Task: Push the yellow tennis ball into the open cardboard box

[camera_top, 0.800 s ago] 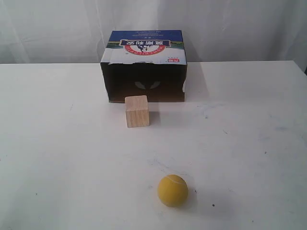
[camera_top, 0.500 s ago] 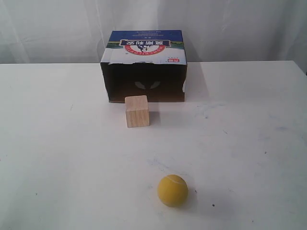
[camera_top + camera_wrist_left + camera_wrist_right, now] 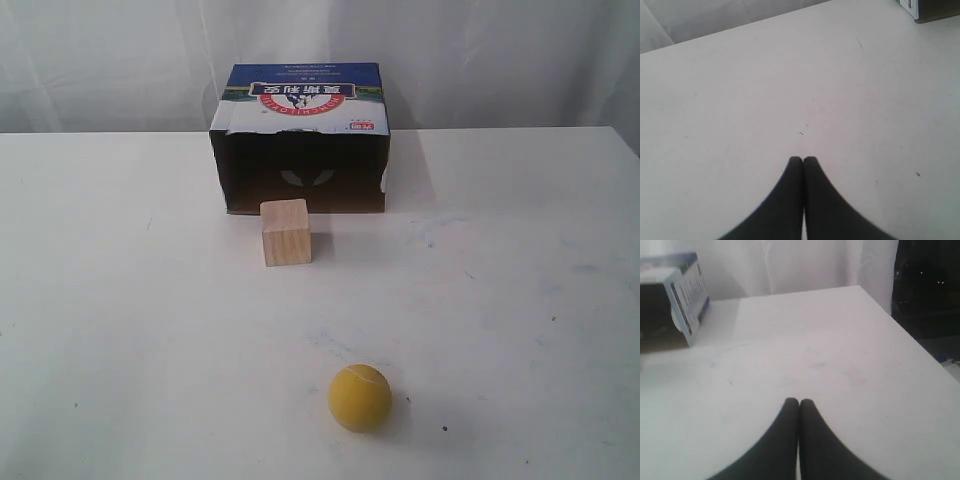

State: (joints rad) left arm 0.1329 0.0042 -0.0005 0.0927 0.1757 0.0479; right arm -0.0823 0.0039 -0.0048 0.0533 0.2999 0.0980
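While the left gripper (image 3: 803, 160) and right gripper (image 3: 799, 401) are each shut, the yellow tennis ball (image 3: 360, 397) sits near, right of centre; the open cardboard box (image 3: 300, 140) gapes far beyond, wooden cube (image 3: 286, 231) left of that line. Right arm seems nearer.

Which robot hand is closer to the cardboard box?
Right, it seems. From the right gripper the open cardboard box shows large and fairly close. From the left gripper only a corner of it shows, far across the table. Neither touches it.
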